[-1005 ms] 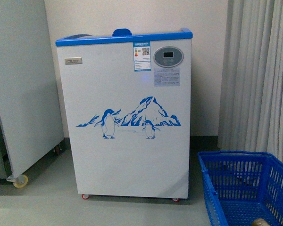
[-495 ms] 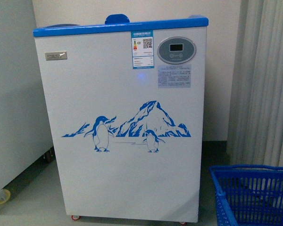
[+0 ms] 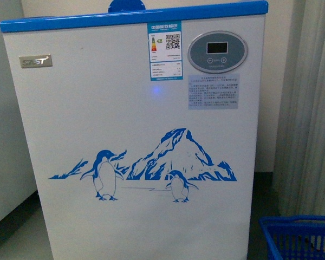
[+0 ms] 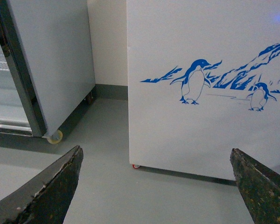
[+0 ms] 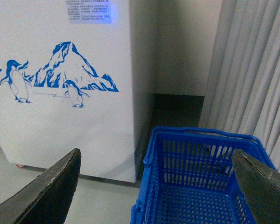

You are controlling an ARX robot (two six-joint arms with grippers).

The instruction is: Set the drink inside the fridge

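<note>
The fridge (image 3: 135, 135) fills the front view: a white chest cooler with a blue top rim, a penguin-and-mountain picture and a round control panel. No arm shows in that view. The left wrist view has the fridge's front (image 4: 200, 116) and a red caster (image 4: 136, 166), with my left gripper (image 4: 156, 186) open over bare floor. In the right wrist view the fridge (image 5: 60, 93) stands beside a blue basket (image 5: 200, 186), and my right gripper (image 5: 156, 186) is open above the basket's near wall. The drink is not in view.
A grey upright cabinet (image 4: 51, 60) on a pale caster stands left of the fridge, with a strip of grey floor (image 4: 107, 140) between them. Grey curtains (image 5: 252, 70) hang on the right behind the basket (image 3: 300, 238).
The front view has closed in on the fridge, which has grown to fill the frame. Its casters and most of the basket have slid out of the bottom.
</note>
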